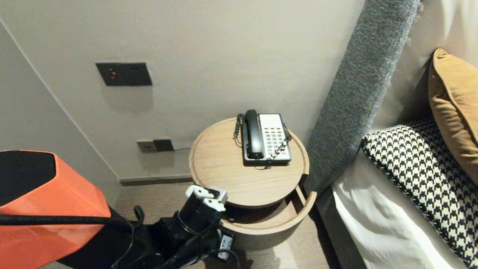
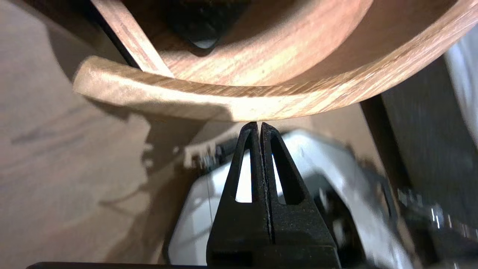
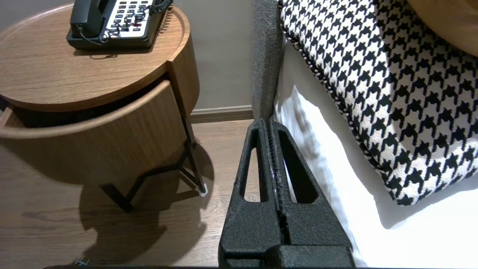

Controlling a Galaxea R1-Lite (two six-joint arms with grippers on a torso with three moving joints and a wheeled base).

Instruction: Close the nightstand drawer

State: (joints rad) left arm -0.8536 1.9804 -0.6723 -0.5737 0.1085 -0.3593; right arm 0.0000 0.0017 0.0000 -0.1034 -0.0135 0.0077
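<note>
Here, drawer (image 1: 272,226): you see it standing partly out of the front of the round wooden bedside table (image 1: 216,164), just under the top, with its curved front wall bowing toward you and a dark gap behind it.
Drawer up close: in the left wrist view the front wall's rim (image 2: 261,101) arcs across the picture, with a straight side wall running back from it into the table.
Left gripper (image 2: 259,125): your working arm is low at the near left of the table, and its two black fingers are pressed together with nothing between them.
Contact: the fingertips sit right at the outer edge of the drawer's front wall. Whether they touch it you cannot tell.
Left arm from the head camera: you see the black wrist and its white mount beside the drawer's left end. The fingers are hidden behind it.
Right gripper (image 3: 269,121): your other arm is parked off to the right, its fingers together and empty, hanging over the floor (image 3: 56,224) between table and bed.
Telephone (image 1: 265,137): it lies at the back right of the table top, black handset on its cradle.
Bed side: a grey headboard (image 1: 358,93) stands just right of the table, then a white sheet (image 1: 373,224), a houndstooth cushion (image 1: 422,168) and a mustard cushion (image 1: 453,108).
Wall (image 1: 224,45): a dark switch plate (image 1: 124,73) sits high on the left and a socket (image 1: 155,145) lower down.
</note>
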